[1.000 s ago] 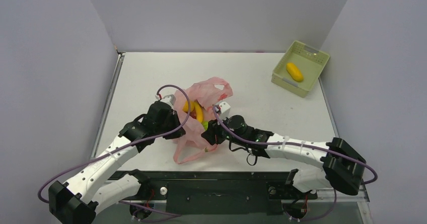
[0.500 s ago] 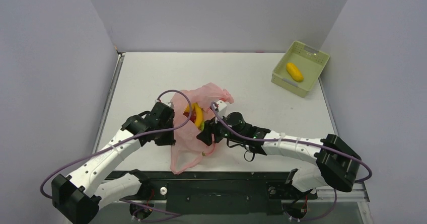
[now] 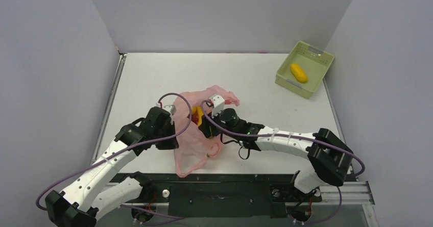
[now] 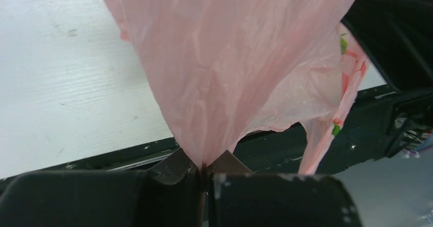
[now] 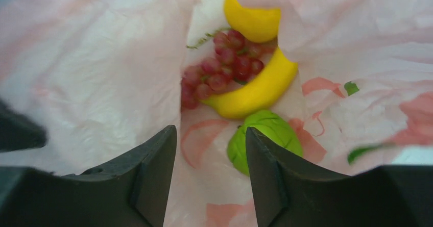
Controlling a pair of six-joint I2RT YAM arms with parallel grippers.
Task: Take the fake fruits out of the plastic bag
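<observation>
Crinkled pink film of the plastic bag is pinched in the closed left hand above the white counter. The right hand is held open at the bag's mouth, nothing gripped. Inside are seen a curved yellow banana, a knobbly red grape bunch and a glossy green round fruit. A smooth yellow-orange oval is set in the slotted pale green basket
</observation>
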